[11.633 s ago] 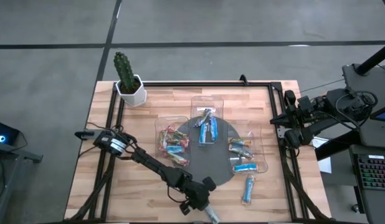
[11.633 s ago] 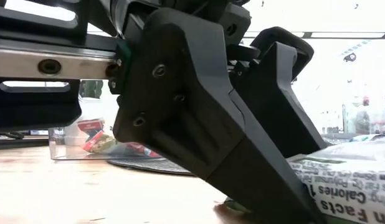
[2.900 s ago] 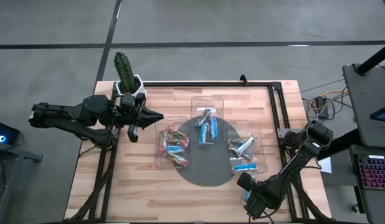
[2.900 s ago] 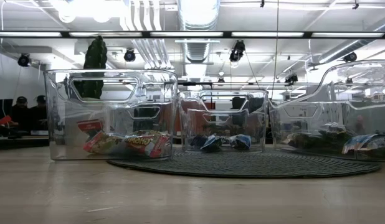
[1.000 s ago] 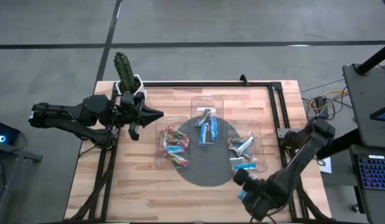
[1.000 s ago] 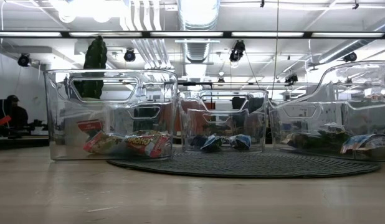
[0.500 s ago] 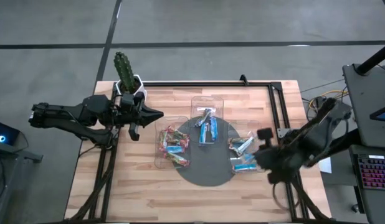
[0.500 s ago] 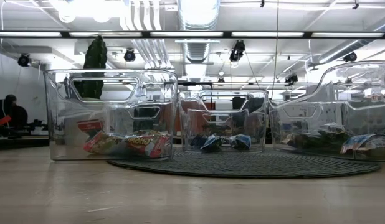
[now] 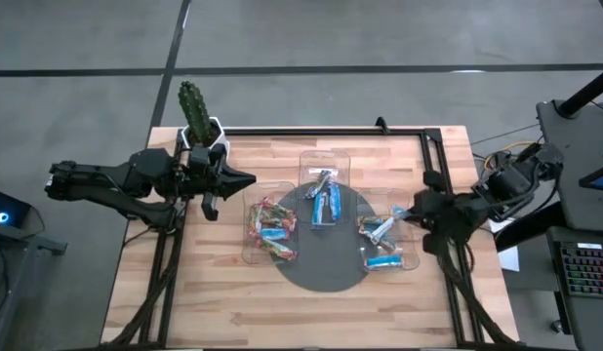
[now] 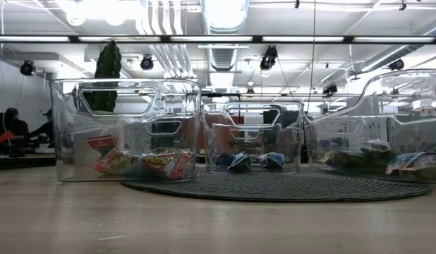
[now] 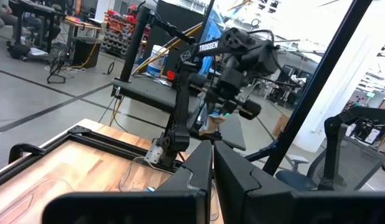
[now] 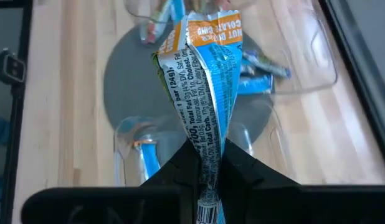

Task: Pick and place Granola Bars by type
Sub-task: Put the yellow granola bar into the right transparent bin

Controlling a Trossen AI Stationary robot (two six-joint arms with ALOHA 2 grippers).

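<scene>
**Blue-wrapped bar pinched above the right-hand tray**

Blue and orange wrapper showing upright between the right gripper's (image 12: 208,163) fingers (image 12: 251,167), clamped nearly shut on the bar's (image 12: 205,93) lower end. Hovering at the desk's (image 9: 233,302) right edge, just beside the right clear tray (image 9: 411,226), with the held bar pointing inward toward it. Lying ahead of those fingers inside that tray: two more blue bars (image 9: 383,259) and a silvery-orange one (image 9: 378,230). Sitting farther beyond, across the round grey mat (image 9: 326,265), a middle tray (image 9: 324,161) holding blue and silvery bars (image 9: 326,202), and a left tray (image 9: 251,226) holding red-orange wrapped bars (image 9: 259,210) mixed with a blue one (image 9: 276,234).

Seen level across the desk: three clear trays standing on the mat, red wrappers (image 10: 158,162) piled in the left one, dark blue ones (image 10: 250,161) in the middle, pale blue ones (image 10: 415,163) in the right.

Waiting well apart at the desk's left edge, the left gripper (image 9: 245,178) with fingers (image 11: 195,171) pressed fully together, gripping nothing, pointing toward the left tray. Standing just behind that arm, a potted cactus (image 9: 195,115) at the desk's back left corner. Showing past the left fingers, the right arm (image 11: 230,68) raised at the far side.
</scene>
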